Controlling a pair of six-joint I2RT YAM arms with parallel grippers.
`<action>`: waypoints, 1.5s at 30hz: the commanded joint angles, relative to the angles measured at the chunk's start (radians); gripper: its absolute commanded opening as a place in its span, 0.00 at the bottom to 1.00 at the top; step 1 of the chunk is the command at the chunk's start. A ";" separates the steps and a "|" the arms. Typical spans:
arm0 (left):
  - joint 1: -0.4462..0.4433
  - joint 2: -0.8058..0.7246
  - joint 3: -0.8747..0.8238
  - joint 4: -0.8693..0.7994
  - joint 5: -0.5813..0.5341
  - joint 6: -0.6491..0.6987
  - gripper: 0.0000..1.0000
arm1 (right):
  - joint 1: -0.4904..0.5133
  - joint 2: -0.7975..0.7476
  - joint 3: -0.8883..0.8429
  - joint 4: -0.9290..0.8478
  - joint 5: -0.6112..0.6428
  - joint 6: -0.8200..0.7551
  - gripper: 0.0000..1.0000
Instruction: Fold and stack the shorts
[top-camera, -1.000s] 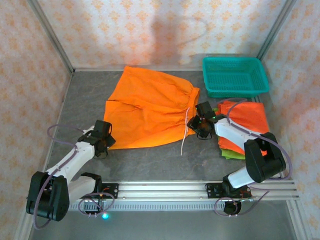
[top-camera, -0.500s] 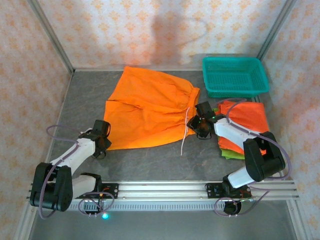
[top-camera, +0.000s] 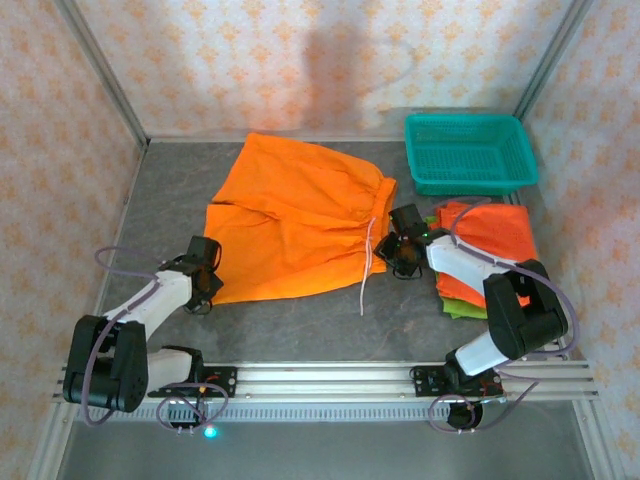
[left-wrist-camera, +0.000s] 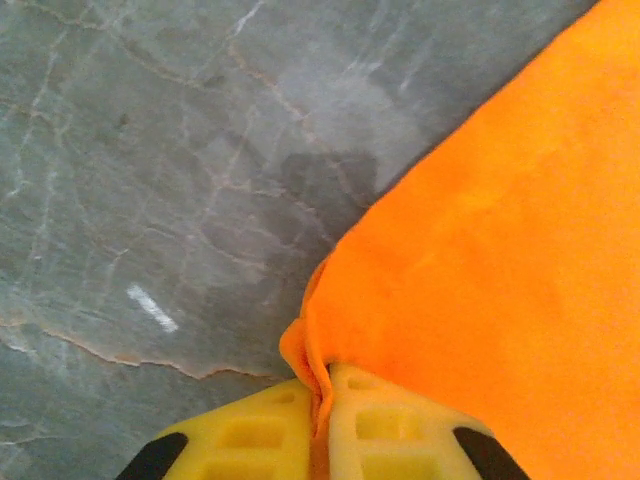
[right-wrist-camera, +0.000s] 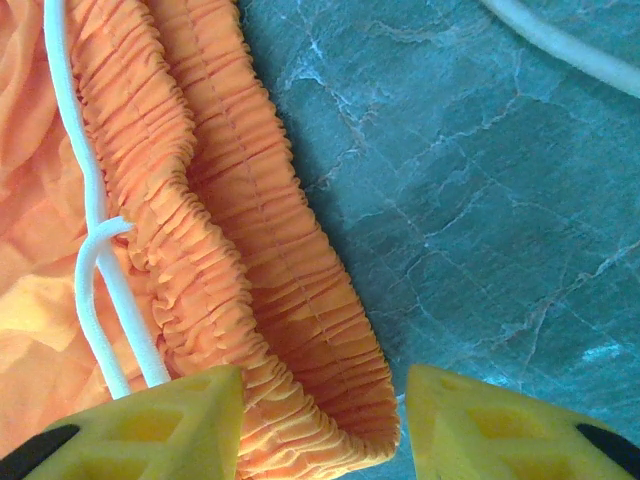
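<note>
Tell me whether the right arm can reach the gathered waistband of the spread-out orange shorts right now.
Probably yes. The right gripper hangs open right at the waistband of the orange shorts: its end lies between the fingers, white drawstring alongside, with nothing in the way.

Teal plastic basket (top-camera: 470, 152) at far-right corner of grey marbled tabletop (top-camera: 300, 330), w/ patterned walls (top-camera: 300, 60) around.

No readable text is showing: nothing is reading as lettering, brand, number or sign on the orange shorts (top-camera: 300, 225), teal basket (top-camera: 470, 152) or wallpaper (top-camera: 300, 60) — only ornament is repeating there
</note>
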 joint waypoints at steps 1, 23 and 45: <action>0.001 -0.063 0.040 -0.001 -0.004 0.021 0.03 | -0.003 -0.007 -0.018 0.010 0.023 0.015 0.45; 0.000 -0.059 0.028 0.026 0.016 0.030 0.00 | 0.064 -0.058 -0.093 0.025 -0.021 0.086 0.43; 0.000 -0.076 0.088 -0.016 -0.027 0.078 0.00 | 0.072 0.060 0.031 -0.049 0.070 -0.005 0.00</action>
